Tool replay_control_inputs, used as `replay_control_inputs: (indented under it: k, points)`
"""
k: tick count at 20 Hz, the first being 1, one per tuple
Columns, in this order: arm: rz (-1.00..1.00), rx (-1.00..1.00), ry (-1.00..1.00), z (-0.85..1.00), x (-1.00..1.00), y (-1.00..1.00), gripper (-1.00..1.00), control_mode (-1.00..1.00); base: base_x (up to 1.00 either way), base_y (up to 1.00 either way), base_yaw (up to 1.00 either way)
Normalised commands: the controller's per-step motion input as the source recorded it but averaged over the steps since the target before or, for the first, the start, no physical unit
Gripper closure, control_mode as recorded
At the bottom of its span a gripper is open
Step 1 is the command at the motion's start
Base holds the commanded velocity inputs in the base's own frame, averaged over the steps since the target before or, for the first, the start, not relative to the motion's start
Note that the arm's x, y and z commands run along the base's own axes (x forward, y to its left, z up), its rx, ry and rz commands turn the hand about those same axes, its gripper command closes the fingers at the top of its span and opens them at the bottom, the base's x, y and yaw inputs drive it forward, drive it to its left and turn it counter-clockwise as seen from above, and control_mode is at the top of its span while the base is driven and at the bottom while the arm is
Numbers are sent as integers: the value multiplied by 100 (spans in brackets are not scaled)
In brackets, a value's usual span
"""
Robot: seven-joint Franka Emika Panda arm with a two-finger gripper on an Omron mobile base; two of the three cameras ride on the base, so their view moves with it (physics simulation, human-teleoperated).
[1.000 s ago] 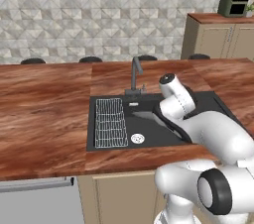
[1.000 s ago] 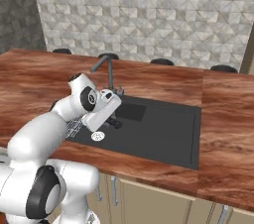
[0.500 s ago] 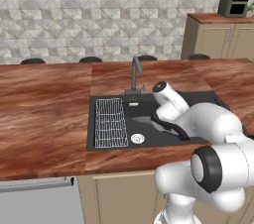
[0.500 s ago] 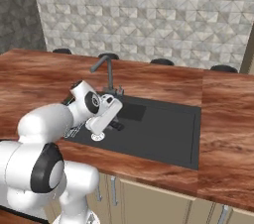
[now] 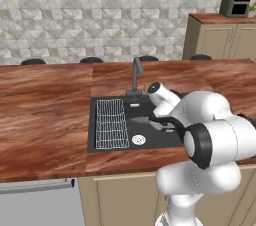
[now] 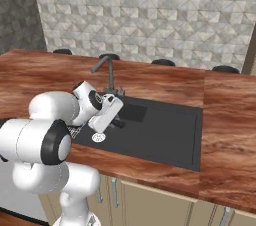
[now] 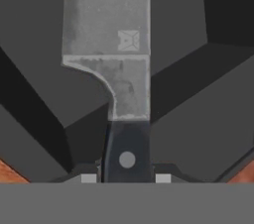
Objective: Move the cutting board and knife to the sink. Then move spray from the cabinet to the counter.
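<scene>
Nearest the hand camera, the claw (image 7: 127, 178) is clamped narrowly on the black handle of the knife (image 7: 116, 69), one finger pad on each side of it, with the rivet of the handle sitting midway between them. From that grip the knife's long axis runs straight away from the claw: handle at the fingers, then the bolster, then the broad grey blade pointing on out over the dark floor of the sink (image 7: 198, 119). So the thing to be placed lies dead ahead of the claw, in line with the hand rather than across it, and the black basin walls close in on both sides of the blade. A sliver of the reddish table (image 7: 10, 171) shows at the lower corners, just behind the basin rim. Seen from the base, the claw (image 6: 111, 120) is low over the left part of the sink (image 6: 165, 135), near the drain and just right of the wire rack (image 5: 111, 122), with the faucet (image 5: 136, 72) beyond it. Whether the blade tip touches the basin floor I cannot tell. By my reading, the coming move turns on lowering along that axis and opening so the knife lies flat inside the basin.
</scene>
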Motion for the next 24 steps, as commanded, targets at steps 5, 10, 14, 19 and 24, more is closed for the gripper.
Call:
replay_control_inputs:
  k: [5,10,14,19,24]
  points:
    - [1,-1,1,-23,38,5,100,-100,0,0,0]
    - [0,-6,0,-40,39,0,100,-100,0,0,0]
    - [6,-2,-9,-33,19,12,100,-100,0,0,0]
    - [6,0,-12,-34,25,15,100,-100,0,0,0]
    - [5,0,-12,-43,18,8,100,-100,0,0,0]
